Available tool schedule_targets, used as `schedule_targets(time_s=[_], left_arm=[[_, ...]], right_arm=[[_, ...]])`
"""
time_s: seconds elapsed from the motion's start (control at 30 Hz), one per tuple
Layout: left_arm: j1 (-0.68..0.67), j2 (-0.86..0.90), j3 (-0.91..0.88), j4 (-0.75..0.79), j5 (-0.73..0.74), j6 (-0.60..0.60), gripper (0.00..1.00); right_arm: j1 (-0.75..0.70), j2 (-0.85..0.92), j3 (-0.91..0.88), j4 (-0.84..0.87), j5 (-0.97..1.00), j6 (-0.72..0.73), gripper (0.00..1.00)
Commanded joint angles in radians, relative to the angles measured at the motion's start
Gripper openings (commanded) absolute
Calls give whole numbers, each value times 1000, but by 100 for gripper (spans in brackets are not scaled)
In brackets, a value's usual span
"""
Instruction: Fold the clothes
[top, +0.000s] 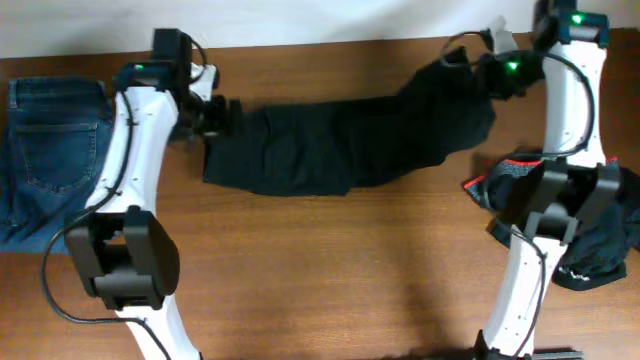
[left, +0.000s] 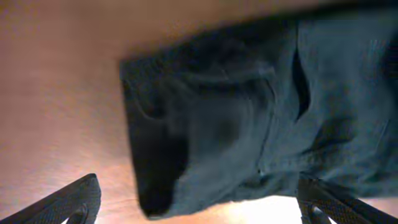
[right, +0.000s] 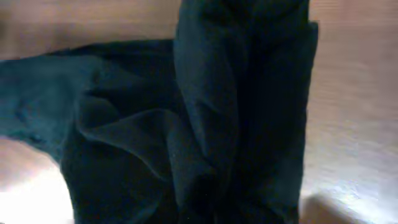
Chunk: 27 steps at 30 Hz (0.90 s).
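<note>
You have a brown wooden table in front of you. The biggest thing on it is the pair of black trousers. They lie stretched out from left to right across the far middle of the table. Their left end lies flat. Their right end is bunched up and reaches toward the far right corner.

At the far left you can see the blue jeans, lying flat with a back pocket facing up. They are well apart from the trousers.

On the right side lies another black garment, crumpled, with a grey band edged in red. Part of it is hidden under the right arm.

The left arm reaches up the left side of the table, between the jeans and the trousers.

Your left gripper sits just beside the left end of the trousers. Its jaws are spread wide apart and it grips nothing. In the left wrist view, the trousers' edge lies on the table between the two fingers.

Your right gripper is at the right end of the trousers. Its jaws are clenched tight on a bunch of that black cloth. In the right wrist view, the cloth fills the picture in folds and hides the fingers.
</note>
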Motion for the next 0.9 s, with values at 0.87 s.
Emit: schedule_targets(time_s=[0.87], left_arm=[[232,-157,272,-30,-7,-10,100]], right_arm=[[773,9,93,383,73,97,4]])
